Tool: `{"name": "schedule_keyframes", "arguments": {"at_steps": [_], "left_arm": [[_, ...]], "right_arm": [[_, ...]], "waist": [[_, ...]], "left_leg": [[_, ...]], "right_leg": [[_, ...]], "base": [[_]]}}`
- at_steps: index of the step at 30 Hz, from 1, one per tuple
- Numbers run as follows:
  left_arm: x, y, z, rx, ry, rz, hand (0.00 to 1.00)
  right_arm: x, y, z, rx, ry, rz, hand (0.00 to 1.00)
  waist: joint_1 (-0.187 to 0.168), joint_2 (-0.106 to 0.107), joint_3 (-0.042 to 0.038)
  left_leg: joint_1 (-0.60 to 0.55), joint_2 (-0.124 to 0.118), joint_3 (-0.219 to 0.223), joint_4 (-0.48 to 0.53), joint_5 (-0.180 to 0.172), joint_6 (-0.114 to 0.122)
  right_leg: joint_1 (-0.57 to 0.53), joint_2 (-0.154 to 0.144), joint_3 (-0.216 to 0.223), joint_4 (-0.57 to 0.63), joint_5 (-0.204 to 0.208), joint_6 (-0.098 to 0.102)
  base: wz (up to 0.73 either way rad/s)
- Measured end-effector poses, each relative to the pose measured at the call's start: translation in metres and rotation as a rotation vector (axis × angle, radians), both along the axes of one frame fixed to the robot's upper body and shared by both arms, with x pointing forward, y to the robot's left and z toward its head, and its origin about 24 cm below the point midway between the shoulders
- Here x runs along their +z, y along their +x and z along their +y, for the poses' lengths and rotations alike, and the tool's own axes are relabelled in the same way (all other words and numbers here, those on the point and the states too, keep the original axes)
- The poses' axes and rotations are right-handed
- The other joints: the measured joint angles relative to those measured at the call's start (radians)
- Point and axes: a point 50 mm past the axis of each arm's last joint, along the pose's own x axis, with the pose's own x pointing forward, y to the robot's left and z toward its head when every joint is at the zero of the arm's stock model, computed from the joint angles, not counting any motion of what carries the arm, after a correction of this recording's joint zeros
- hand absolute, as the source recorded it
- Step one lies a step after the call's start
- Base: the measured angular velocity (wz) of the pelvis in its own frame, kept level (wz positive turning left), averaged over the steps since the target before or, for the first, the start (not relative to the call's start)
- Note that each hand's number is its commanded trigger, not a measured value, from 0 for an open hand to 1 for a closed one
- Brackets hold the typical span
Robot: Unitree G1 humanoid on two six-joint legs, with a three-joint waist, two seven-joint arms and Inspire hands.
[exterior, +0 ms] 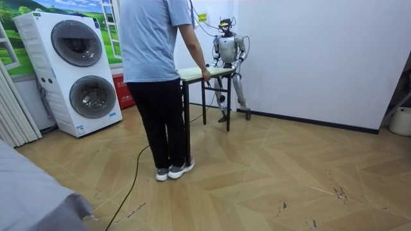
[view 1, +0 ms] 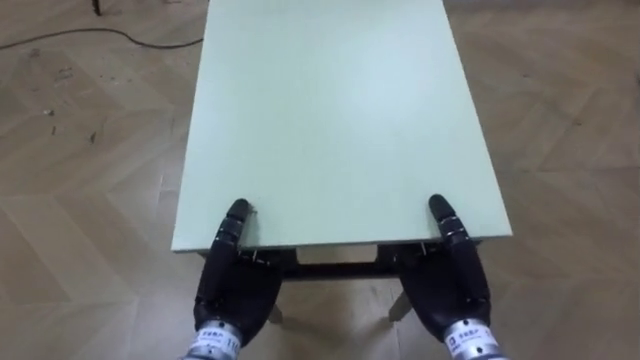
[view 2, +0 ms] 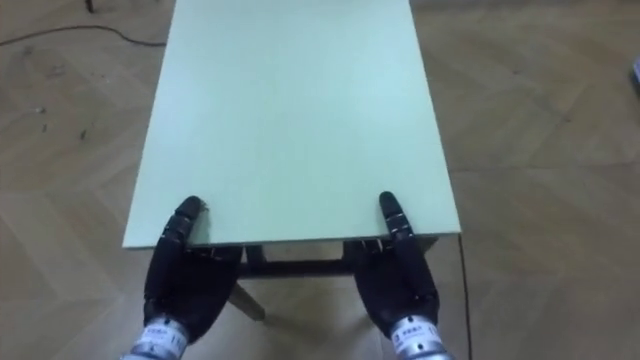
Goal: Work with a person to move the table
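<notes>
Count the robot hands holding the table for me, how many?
2. The left hand clamps the table's near edge by its left corner, thumb on top; the right hand does the same by the right corner.

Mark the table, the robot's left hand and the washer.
table (view 1: 330,110): left eye view, bare middle of its top.
left hand (view 1: 235,290): left eye view, dark back of the hand.
washer (exterior: 82,69): room view, front between its two round doors.
</notes>
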Motion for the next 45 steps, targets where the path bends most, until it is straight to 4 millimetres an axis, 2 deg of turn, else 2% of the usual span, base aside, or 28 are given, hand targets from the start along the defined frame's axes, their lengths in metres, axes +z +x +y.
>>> {"name": "schedule_keyframes", "arguments": {"at_steps": [1, 2, 3, 4, 5, 6, 7, 10, 11, 12, 14, 15, 16, 17, 18, 19, 20, 21, 22, 23, 24, 25, 27, 30, 31, 36, 41, 45], "left_arm": [[0.000, 0.001, 0.000, -0.002, 0.007, 0.001, 1.00], [-0.001, 0.000, 0.000, 0.002, 0.002, 0.006, 1.00], [-0.002, -0.005, 0.007, 0.027, 0.004, -0.006, 1.00], [0.004, -0.007, 0.015, 0.033, 0.016, -0.042, 1.00], [0.005, -0.007, 0.014, 0.031, 0.013, -0.048, 1.00], [0.005, -0.002, 0.007, 0.033, -0.014, -0.053, 1.00], [0.006, 0.001, 0.006, 0.029, -0.018, -0.057, 1.00], [0.004, 0.018, -0.002, 0.008, -0.024, -0.058, 1.00], [0.003, 0.019, -0.003, 0.003, -0.022, -0.054, 1.00], [0.002, 0.018, -0.005, -0.004, -0.021, -0.046, 1.00], [-0.002, 0.015, -0.006, -0.007, -0.018, -0.027, 1.00], [-0.007, 0.012, -0.006, -0.012, -0.013, -0.004, 1.00], [-0.012, 0.008, -0.006, -0.010, -0.011, 0.018, 1.00], [-0.013, 0.006, -0.006, -0.009, -0.013, 0.027, 1.00], [-0.015, 0.003, -0.006, -0.003, -0.024, 0.039, 1.00], [-0.019, 0.001, -0.007, -0.007, -0.022, 0.057, 1.00], [-0.020, 0.001, -0.008, -0.012, -0.020, 0.064, 1.00], [-0.021, -0.001, -0.009, -0.028, -0.011, 0.078, 1.00], [-0.022, -0.002, -0.010, -0.036, -0.008, 0.086, 1.00], [-0.022, -0.002, -0.011, -0.041, -0.008, 0.087, 1.00], [-0.022, -0.003, -0.011, -0.044, -0.008, 0.089, 1.00], [-0.023, -0.003, -0.010, -0.043, -0.007, 0.092, 1.00], [-0.022, -0.003, -0.010, -0.044, -0.006, 0.090, 1.00], [-0.021, -0.002, -0.006, -0.044, 0.007, 0.083, 1.00], [-0.021, -0.002, -0.004, -0.041, 0.015, 0.080, 1.00], [-0.018, -0.004, 0.002, -0.032, 0.036, 0.069, 1.00], [-0.016, -0.011, 0.009, -0.009, 0.048, 0.069, 1.00], [-0.016, -0.018, 0.011, 0.009, 0.045, 0.079, 1.00]], "right_arm": [[-0.001, -0.001, 0.001, 0.009, 0.003, 0.003, 1.00], [0.000, -0.002, 0.001, 0.020, 0.002, 0.005, 1.00], [0.000, -0.002, 0.005, 0.046, 0.011, 0.004, 1.00], [0.005, -0.001, 0.014, 0.058, 0.028, -0.021, 1.00], [0.008, -0.002, 0.012, 0.057, 0.013, -0.037, 1.00], [0.011, 0.005, 0.010, 0.057, -0.006, -0.067, 1.00], [0.011, 0.010, 0.009, 0.051, -0.012, -0.074, 1.00], [0.013, 0.018, -0.001, 0.030, -0.038, -0.080, 1.00], [0.012, 0.017, -0.001, 0.025, -0.037, -0.075, 1.00], [0.010, 0.013, -0.003, 0.015, -0.035, -0.063, 1.00], [0.004, 0.007, -0.004, 0.007, -0.023, -0.034, 1.00], [0.000, 0.002, -0.005, 0.001, -0.021, -0.010, 1.00], [-0.003, -0.002, -0.005, 0.009, -0.025, 0.012, 1.00], [-0.004, -0.003, -0.006, 0.012, -0.029, 0.017, 1.00], [-0.006, -0.003, -0.007, 0.015, -0.031, 0.025, 1.00], [-0.010, -0.007, -0.009, 0.012, -0.031, 0.047, 1.00], [-0.012, -0.010, -0.010, 0.009, -0.028, 0.058, 1.00], [-0.015, -0.015, -0.011, -0.002, -0.021, 0.075, 1.00], [-0.016, -0.018, -0.012, -0.008, -0.020, 0.083, 1.00], [-0.017, -0.019, -0.012, -0.010, -0.019, 0.085, 1.00], [-0.017, -0.020, -0.011, -0.016, -0.018, 0.086, 1.00], [-0.017, -0.020, -0.010, -0.017, -0.016, 0.086, 1.00], [-0.018, -0.021, -0.006, -0.019, 0.001, 0.089, 1.00], [-0.018, -0.021, -0.005, -0.015, -0.003, 0.092, 1.00], [-0.018, -0.022, -0.002, -0.013, 0.001, 0.091, 1.00], [-0.018, -0.022, 0.002, -0.012, 0.011, 0.089, 1.00], [-0.018, -0.023, 0.008, 0.014, 0.020, 0.092, 1.00], [-0.018, -0.024, 0.010, 0.033, 0.016, 0.092, 1.00]], "waist": [[-0.037, -0.023, 0.0059], [-0.052, -0.009, 0.0161], [-0.056, 0.026, -0.0003], [-0.044, 0.008, -0.0013], [-0.045, 0.005, -0.0028], [-0.026, 0.042, 0.0069], [-0.022, 0.042, 0.0077], [-0.049, 0.021, 0.0034], [-0.054, 0.019, 0.0030], [-0.077, 0.017, 0.0017], [-0.089, -0.008, -0.0092], [-0.094, -0.022, -0.0165], [-0.095, -0.036, -0.0172], [-0.099, -0.037, -0.0173], [-0.109, -0.037, -0.0160], [-0.122, -0.035, -0.0126], [-0.131, -0.033, -0.0117], [-0.134, -0.035, -0.0117], [-0.134, -0.034, -0.0112], [-0.134, -0.033, -0.0108], [-0.131, -0.033, -0.0101], [-0.116, -0.033, -0.0101], [-0.089, -0.034, -0.0104], [-0.049, -0.034, -0.0109], [-0.043, -0.035, -0.0112], [-0.037, -0.039, -0.0111], [-0.037, -0.048, -0.0111], [-0.033, -0.049, -0.0111]], "left_leg": [[0.030, -0.049, 0.000, -0.083, 0.019, 0.005], [0.045, -0.049, 0.006, -0.100, 0.020, 0.006], [0.033, -0.006, 0.009, -0.116, -0.001, -0.010], [0.014, -0.012, 0.029, -0.112, -0.051, -0.026], [0.009, -0.029, 0.040, -0.100, -0.095, -0.023], [0.003, -0.037, 0.025, -0.086, -0.173, -0.002], [-0.006, -0.053, 0.019, -0.093, -0.190, 0.004], [-0.036, -0.160, 0.023, -0.157, -0.207, 0.032], [-0.035, -0.175, 0.025, -0.172, -0.210, 0.039], [-0.034, -0.194, 0.022, -0.201, -0.221, 0.058], [-0.038, -0.234, 0.021, -0.220, -0.224, 0.075], [-0.047, -0.261, 0.019, -0.210, -0.221, 0.095], [-0.051, -0.289, 0.025, -0.192, -0.210, 0.119], [-0.055, -0.299, 0.028, -0.188, -0.207, 0.131], [-0.074, -0.298, 0.053, -0.175, -0.202, 0.160], [-0.081, -0.282, 0.092, -0.153, -0.202, 0.175], [-0.081, -0.271, 0.103, -0.146, -0.200, 0.178], [-0.081, -0.258, 0.121, -0.143, -0.191, 0.178], [-0.081, -0.239, 0.159, -0.144, -0.182, 0.169], [-0.082, -0.233, 0.173, -0.144, -0.177, 0.165], [-0.083, -0.229, 0.188, -0.144, -0.172, 0.163], [-0.083, -0.231, 0.193, -0.142, -0.166, 0.153], [-0.081, -0.234, 0.194, -0.145, -0.159, 0.146], [-0.082, -0.231, 0.182, -0.168, -0.149, 0.145], [-0.080, -0.229, 0.176, -0.181, -0.142, 0.146], [-0.062, -0.226, 0.147, -0.209, -0.130, 0.149], [-0.046, -0.226, 0.133, -0.230, -0.129, 0.149], [-0.033, -0.223, 0.079, -0.244, -0.127, 0.148]], "right_leg": [[-0.084, -0.053, 0.041, 0.165, 0.007, -0.010], [-0.139, -0.043, 0.061, 0.219, 0.000, -0.020], [-0.194, 0.085, 0.100, 0.064, 0.037, -0.045], [-0.213, 0.127, 0.077, -0.136, 0.264, -0.112], [-0.220, 0.110, 0.041, -0.141, 0.264, -0.132], [-0.250, 0.106, 0.018, -0.105, 0.248, -0.124], [-0.267, 0.095, 0.015, -0.092, 0.248, -0.124], [-0.305, -0.019, -0.056, -0.091, 0.278, -0.115], [-0.308, -0.036, -0.061, -0.092, 0.287, -0.111], [-0.307, -0.064, -0.076, -0.104, 0.307, -0.103], [-0.297, -0.099, -0.070, -0.126, 0.354, -0.090], [-0.278, -0.116, -0.058, -0.167, 0.393, -0.060], [-0.252, -0.130, -0.034, -0.217, 0.442, -0.013], [-0.243, -0.130, -0.020, -0.244, 0.466, 0.050], [-0.239, -0.135, 0.027, -0.260, 0.514, 0.156], [-0.243, -0.150, 0.077, -0.136, 0.442, 0.109], [-0.243, -0.162, 0.089, -0.058, 0.380, 0.096], [-0.234, -0.181, 0.103, 0.088, 0.267, 0.097], [-0.208, -0.198, 0.123, 0.208, 0.165, 0.103], [-0.185, -0.205, 0.136, 0.249, 0.125, 0.111], [-0.134, -0.207, 0.164, 0.285, 0.059, 0.131], [-0.090, -0.203, 0.171, 0.268, 0.022, 0.149], [-0.055, -0.181, 0.159, 0.180, 0.016, 0.151], [-0.020, -0.141, 0.147, 0.062, 0.041, 0.123], [-0.012, -0.129, 0.147, 0.031, 0.056, 0.122], [0.023, -0.099, 0.149, -0.053, 0.093, 0.127], [0.048, -0.092, 0.144, -0.088, 0.097, 0.133], [0.082, -0.079, 0.126, -0.128, 0.098, 0.135]], "base": [[0.54], [0.15], [-0.18], [-0.14], [-0.18], [-0.19], [-0.10], [0.52], [0.58], [0.53], [0.35], [0.11], [0.07], [-0.03], [0.13], [0.29], [0.50], [0.47], [0.38], [0.22], [0.00], [-0.11], [-0.34], [-0.33], [-0.16], [-0.08], [-0.01], [0.10]]}}
